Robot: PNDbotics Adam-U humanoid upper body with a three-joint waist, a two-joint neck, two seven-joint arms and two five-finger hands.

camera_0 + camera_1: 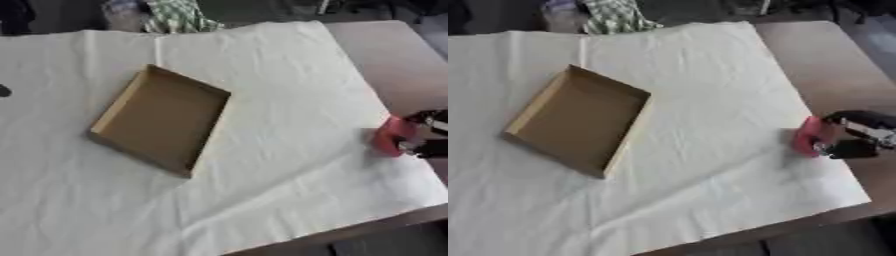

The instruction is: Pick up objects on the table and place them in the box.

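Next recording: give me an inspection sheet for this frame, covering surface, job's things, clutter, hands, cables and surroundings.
Surface: table mostly covered by a creased white sheet; bare brown top shows at the right.
Job's things: shallow cardboard box, open, nothing seen inside; red object at the sheet's right edge.
Clutter: a small dark spot at the left edge, cannot tell what it is.
Hands: right gripper at the right edge, jaws holding the red object; left gripper not in view.
Cables: nothing seen.
Surroundings: green checked fabric beyond the far edge.
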